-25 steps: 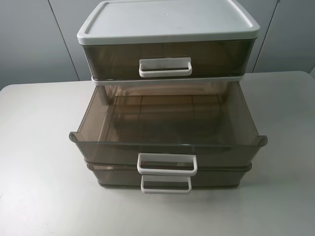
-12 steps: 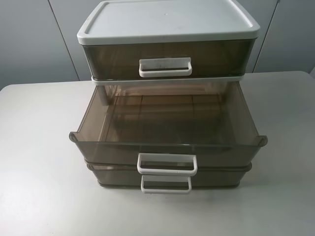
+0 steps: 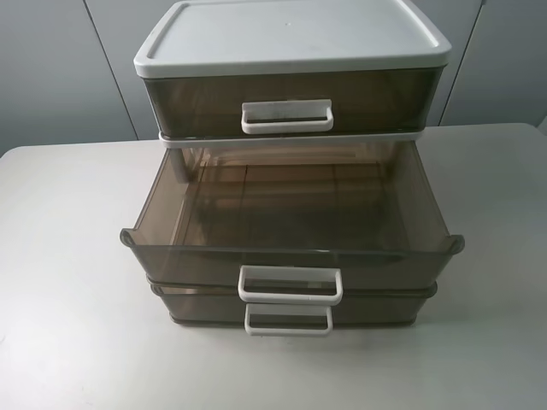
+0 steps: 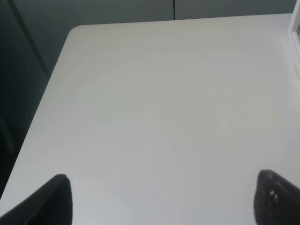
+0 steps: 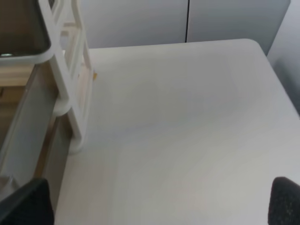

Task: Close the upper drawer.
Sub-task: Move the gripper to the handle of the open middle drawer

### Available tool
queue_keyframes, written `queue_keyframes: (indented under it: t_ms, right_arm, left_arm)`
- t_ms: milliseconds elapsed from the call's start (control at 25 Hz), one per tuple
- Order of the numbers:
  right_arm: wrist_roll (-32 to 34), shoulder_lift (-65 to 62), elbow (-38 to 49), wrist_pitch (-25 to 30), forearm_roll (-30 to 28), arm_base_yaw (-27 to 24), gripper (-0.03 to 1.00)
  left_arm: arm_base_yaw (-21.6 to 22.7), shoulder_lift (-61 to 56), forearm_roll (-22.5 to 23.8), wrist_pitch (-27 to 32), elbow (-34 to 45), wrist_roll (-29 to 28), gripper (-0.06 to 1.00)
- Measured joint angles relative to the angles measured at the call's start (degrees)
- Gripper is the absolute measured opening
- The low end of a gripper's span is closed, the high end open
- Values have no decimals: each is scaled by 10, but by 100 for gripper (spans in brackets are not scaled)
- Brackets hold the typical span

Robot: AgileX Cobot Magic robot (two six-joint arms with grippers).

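The three-tier drawer unit (image 3: 291, 38) stands on the white table in the exterior high view. The upper drawer (image 3: 291, 256), smoky translucent with a white loop handle (image 3: 291, 284), is pulled far out and empty. The taller top-tier drawer (image 3: 286, 117) above it is pushed in. The bottom-tier drawer (image 3: 288, 319) sticks out slightly under it. Neither gripper shows in the exterior view. My left gripper (image 4: 164, 201) is open over bare table, left of the unit. My right gripper (image 5: 157, 204) is open beside the unit's white frame (image 5: 75, 93).
The table (image 3: 68, 256) has rounded corners and grey wall panels behind it. Its left edge and corner (image 4: 70, 33) show in the left wrist view, its right corner (image 5: 255, 44) in the right wrist view. A sliver of the unit (image 4: 295, 42) shows in the left wrist view.
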Motion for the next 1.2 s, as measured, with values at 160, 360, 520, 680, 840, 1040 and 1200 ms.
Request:
queue_keyframes:
  t_ms: [160,360,520,680,840,1040,1200]
  right_arm:
    - [1,86,-51,0,-37,20,70]
    - [2,213,-100,-16,-95,102,70]
    - [-6,310,-135,-63,-100,186,70]
    - [-36,394,-156,-97,-94,271,70]
    - [-91,460,-164,-124,-43,374,70]
    - [-171,517,-164,-157,21,478,70]
    - [-253,549,-164,-162,85,550,70]
  left_arm:
    - [0,0,0,0,0,0,74]
    - [0,0,0,0,0,0,74]
    - [0,0,0,0,0,0,74]
    - [0,0,0,0,0,0,74]
    - [0,0,0,0,0,0,74]
    - [0,0,0,0,0,0,74]
    - [0,0,0,0,0,0,74]
